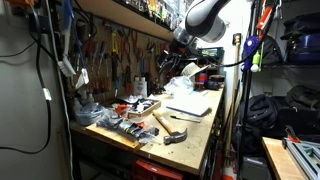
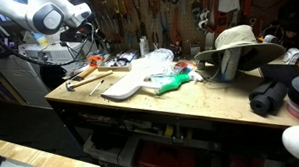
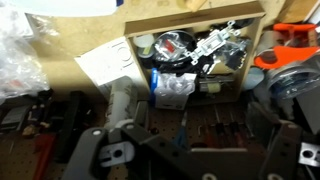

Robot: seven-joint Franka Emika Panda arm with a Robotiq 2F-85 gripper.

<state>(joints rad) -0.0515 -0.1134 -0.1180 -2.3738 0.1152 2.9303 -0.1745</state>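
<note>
My gripper (image 3: 200, 152) is raised above the back of a cluttered workbench, close to the pegboard wall of hanging tools (image 3: 200, 125). Its two dark fingers stand wide apart at the bottom of the wrist view with nothing between them. It faces a wooden box (image 3: 195, 50) filled with small parts and packets, with a white paper sheet (image 3: 112, 65) beside it. In both exterior views the gripper (image 1: 183, 42) (image 2: 85, 31) hangs in the air over the bench's rear, touching nothing.
On the bench lie a hammer (image 1: 166, 126) (image 2: 89, 82), a white board (image 1: 190, 103) (image 2: 125, 88), a green object (image 2: 170, 85), a crumpled plastic bag (image 2: 154, 61), a wide-brimmed hat (image 2: 238, 45) and a black bundle (image 2: 275, 94). Cables hang at one side (image 1: 45, 60).
</note>
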